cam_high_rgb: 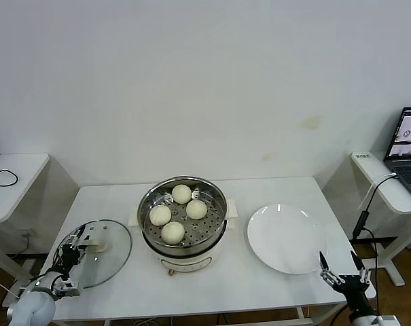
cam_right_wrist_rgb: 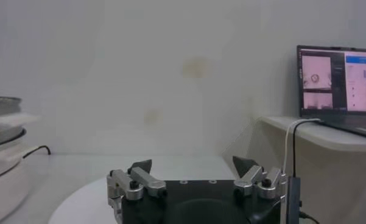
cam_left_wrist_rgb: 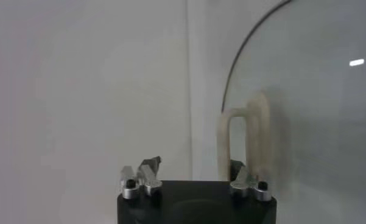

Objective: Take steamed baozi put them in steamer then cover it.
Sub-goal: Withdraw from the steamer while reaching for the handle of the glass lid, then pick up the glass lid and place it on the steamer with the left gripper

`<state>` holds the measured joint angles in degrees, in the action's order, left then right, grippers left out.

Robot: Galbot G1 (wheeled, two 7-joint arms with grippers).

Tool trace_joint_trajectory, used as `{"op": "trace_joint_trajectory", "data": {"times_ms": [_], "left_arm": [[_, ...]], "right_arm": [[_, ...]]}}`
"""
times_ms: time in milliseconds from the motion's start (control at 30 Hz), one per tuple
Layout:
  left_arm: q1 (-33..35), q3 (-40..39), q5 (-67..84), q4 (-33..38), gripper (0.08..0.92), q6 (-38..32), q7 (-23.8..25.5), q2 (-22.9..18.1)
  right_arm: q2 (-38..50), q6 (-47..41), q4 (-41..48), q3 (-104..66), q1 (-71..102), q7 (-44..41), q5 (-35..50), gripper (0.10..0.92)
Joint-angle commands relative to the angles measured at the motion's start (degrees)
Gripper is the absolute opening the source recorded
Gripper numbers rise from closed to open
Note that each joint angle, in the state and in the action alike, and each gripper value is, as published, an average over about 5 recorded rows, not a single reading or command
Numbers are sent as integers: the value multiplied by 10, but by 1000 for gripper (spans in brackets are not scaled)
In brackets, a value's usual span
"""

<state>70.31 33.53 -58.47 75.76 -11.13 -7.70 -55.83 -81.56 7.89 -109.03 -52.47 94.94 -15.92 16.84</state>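
Four pale baozi [cam_high_rgb: 181,193] [cam_high_rgb: 196,209] [cam_high_rgb: 160,214] [cam_high_rgb: 172,232] lie on the perforated tray inside the shiny steamer [cam_high_rgb: 219,198] at the table's middle. The steamer is uncovered. The glass cover [cam_high_rgb: 110,257] lies flat on the table at the front left, with its cream handle [cam_high_rgb: 93,239] on top. My left gripper [cam_high_rgb: 75,246] is open at the handle. In the left wrist view the handle [cam_left_wrist_rgb: 243,134] stands just ahead of one finger of the open left gripper [cam_left_wrist_rgb: 195,170], on the cover [cam_left_wrist_rgb: 316,91]. My right gripper [cam_high_rgb: 341,266] [cam_right_wrist_rgb: 192,167] is open and empty at the front right.
A flat white plate [cam_high_rgb: 287,238] lies empty to the right of the steamer, just ahead of my right gripper. Side tables stand left and right of the main table; the right one carries a laptop [cam_high_rgb: 410,146] with a cable. The steamer's side [cam_right_wrist_rgb: 3,140] shows in the right wrist view.
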Motion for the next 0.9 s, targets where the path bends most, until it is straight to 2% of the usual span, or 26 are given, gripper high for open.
{"op": "trace_joint_trajectory", "data": {"times_ms": [33,233,433,600,767,900], "left_arm": [[1,2,8,-3,481,-6,-13,-1],[22,17,20,27,307,-13,-41,0],[62,44,28,92,158,17,-66,8],[111,80,47,173,145,77,-44,12],[148,127,61,268,145,145,21,19],[150,155,72,313,145,177,62,30]], "right_arm": [[-2,1,0,3,1,-1,-2,823],[-2,3,-2,6,3,-2,-5,823],[0,5,-2,20,5,-2,-15,823],[3,5,0,27,2,-3,-15,823],[12,5,-2,29,1,-5,-14,823],[16,7,-5,31,2,-7,-15,823]]}}
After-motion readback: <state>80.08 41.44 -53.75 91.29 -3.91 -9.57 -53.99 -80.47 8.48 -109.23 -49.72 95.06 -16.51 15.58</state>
